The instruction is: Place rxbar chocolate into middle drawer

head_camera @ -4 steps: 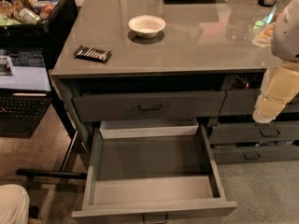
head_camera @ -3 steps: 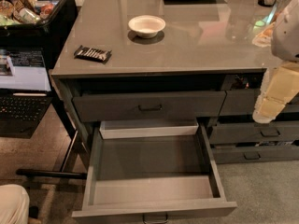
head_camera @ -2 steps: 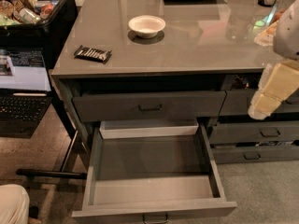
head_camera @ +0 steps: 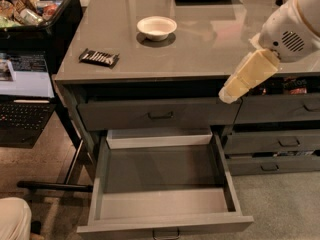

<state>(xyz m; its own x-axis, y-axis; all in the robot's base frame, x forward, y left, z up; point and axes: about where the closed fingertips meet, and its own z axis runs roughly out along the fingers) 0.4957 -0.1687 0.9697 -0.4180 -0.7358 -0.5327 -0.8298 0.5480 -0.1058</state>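
The rxbar chocolate (head_camera: 99, 57), a flat black bar with white stripes, lies on the grey countertop (head_camera: 200, 54) near its front left corner. The middle drawer (head_camera: 160, 171) is pulled out below the counter, its grey floor bare, with a small dark handle on its front. My gripper (head_camera: 231, 90), cream-coloured on a white arm, hangs at the right over the counter's front edge. It is far right of the bar and above the drawer's right side, holding nothing that I can see.
A white bowl (head_camera: 156, 27) stands behind the bar on the counter. The shallower top drawer front (head_camera: 155, 115) is shut. Narrower drawers (head_camera: 280, 144) are at the right. A black bin of snacks (head_camera: 30, 9) and a laptop (head_camera: 25, 99) stand left.
The arm and gripper have swung left, toward the counter's front edge. The bar, bowl and drawer have not moved.
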